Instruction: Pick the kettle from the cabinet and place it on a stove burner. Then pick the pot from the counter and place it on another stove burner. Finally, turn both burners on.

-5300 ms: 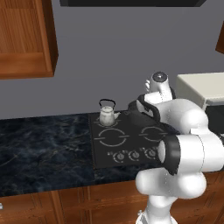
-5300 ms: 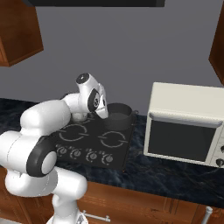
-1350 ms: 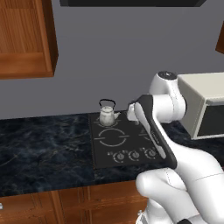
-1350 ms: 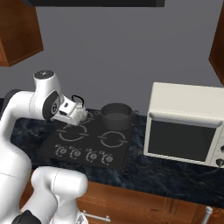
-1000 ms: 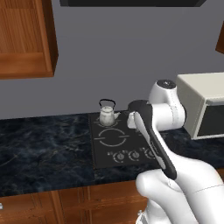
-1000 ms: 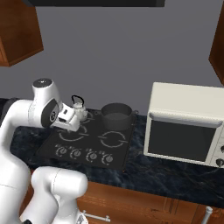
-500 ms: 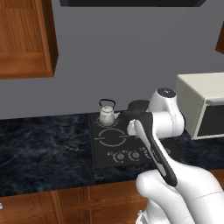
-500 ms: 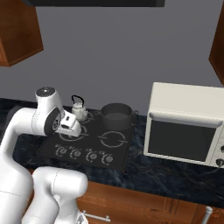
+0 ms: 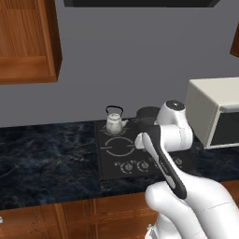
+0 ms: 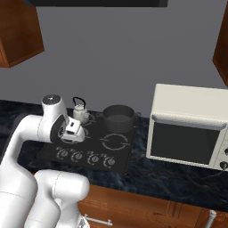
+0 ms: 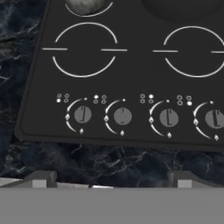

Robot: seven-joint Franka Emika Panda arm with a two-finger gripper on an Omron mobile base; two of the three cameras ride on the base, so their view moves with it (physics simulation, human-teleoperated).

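The small silver kettle [image 9: 114, 123] [image 10: 80, 112] stands on the rear left burner of the black cooktop [image 9: 110, 161] [image 10: 129, 149]. On the rear right burner sits the dark grey pot [image 10: 119, 118] [image 9: 148, 113], partly hidden by my arm in the left base view. My gripper [image 11: 111, 181] hangs open and empty above the cooktop's front edge, pointing down at the row of knobs. The left pair of knobs [image 11: 82, 114] [image 11: 122, 116] lies just ahead of the fingertips [image 11: 41, 178]. Both front burners [image 11: 85, 49] [image 11: 194, 50] are bare.
A cream microwave [image 9: 214, 116] [image 10: 189, 129] stands on the dark marble counter [image 9: 46, 154] right of the cooktop. Reddish wooden wall cabinets [image 9: 23, 42] [image 10: 18, 31] hang up on the left. Wooden drawers run below the counter's front edge.
My arm has come down and back, bringing the open gripper low over the knob row. Kettle and pot have stayed where they were.
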